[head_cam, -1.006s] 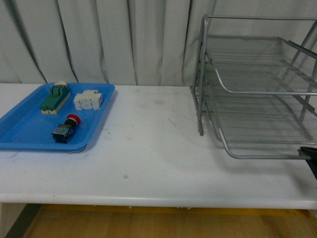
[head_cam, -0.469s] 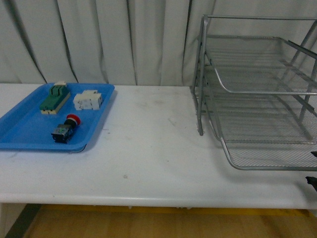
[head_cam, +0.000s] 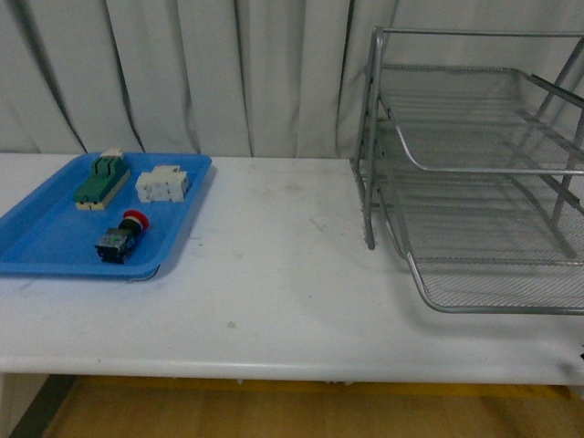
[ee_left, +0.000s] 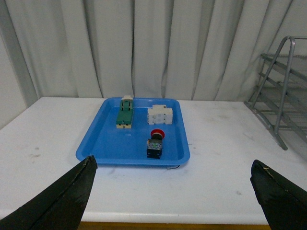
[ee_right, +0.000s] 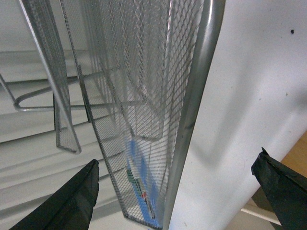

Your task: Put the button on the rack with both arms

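The button (head_cam: 119,236), red cap on a black and silver body, lies on its side in the blue tray (head_cam: 50,242) at the table's left. It also shows in the left wrist view (ee_left: 155,143). The silver two-tier wire rack (head_cam: 474,173) stands at the right; its tube rim (ee_right: 192,110) fills the right wrist view. My left gripper (ee_left: 175,196) is open and empty, well back from the tray. My right gripper (ee_right: 177,194) is open and empty beside the rack's front rim. Only the right gripper's very tip shows in the front view.
A green-and-cream switch block (head_cam: 101,179) and a white block (head_cam: 162,183) lie at the back of the blue tray. The white table (head_cam: 274,274) runs between tray and rack. White curtains hang behind. The table's front edge is near.
The right gripper's dark tip, seen at the front view's right edge by the rack's lowest tray, has moved almost out of that view. The rack's lowest tray rim has shifted slightly.
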You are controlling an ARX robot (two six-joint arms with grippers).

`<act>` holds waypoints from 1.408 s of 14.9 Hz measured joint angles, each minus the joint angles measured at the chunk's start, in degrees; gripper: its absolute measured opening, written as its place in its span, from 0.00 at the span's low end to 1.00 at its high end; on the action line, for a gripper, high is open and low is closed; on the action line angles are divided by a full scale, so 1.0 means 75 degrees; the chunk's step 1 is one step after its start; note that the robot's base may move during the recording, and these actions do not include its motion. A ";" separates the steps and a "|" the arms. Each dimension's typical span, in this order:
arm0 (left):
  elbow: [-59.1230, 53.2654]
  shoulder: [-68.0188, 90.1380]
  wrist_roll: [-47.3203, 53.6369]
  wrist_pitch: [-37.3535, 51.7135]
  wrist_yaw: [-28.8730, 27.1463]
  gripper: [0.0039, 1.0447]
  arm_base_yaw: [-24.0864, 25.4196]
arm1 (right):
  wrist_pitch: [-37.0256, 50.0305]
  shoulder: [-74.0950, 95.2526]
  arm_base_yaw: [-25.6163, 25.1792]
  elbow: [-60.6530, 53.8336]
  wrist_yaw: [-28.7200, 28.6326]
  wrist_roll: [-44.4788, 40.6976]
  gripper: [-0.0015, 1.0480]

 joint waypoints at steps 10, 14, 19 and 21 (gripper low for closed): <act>0.0000 0.0000 0.0000 0.0000 0.0000 0.94 0.0000 | -0.1708 -0.5855 0.0408 -0.1950 0.2011 -0.8276 0.43; 0.0000 0.0000 0.0000 0.0000 0.0003 0.94 0.0000 | -0.4721 -1.0139 0.1000 -0.2634 0.2719 -1.0596 0.02; 0.0000 0.0000 0.0000 0.0003 0.0000 0.94 0.0000 | -0.6373 -1.1960 0.1405 -0.2640 0.2943 -1.0797 0.02; 0.0000 0.0000 0.0000 0.0000 0.0000 0.94 0.0000 | -0.6892 -1.2491 0.1405 -0.2640 0.2943 -1.0797 0.02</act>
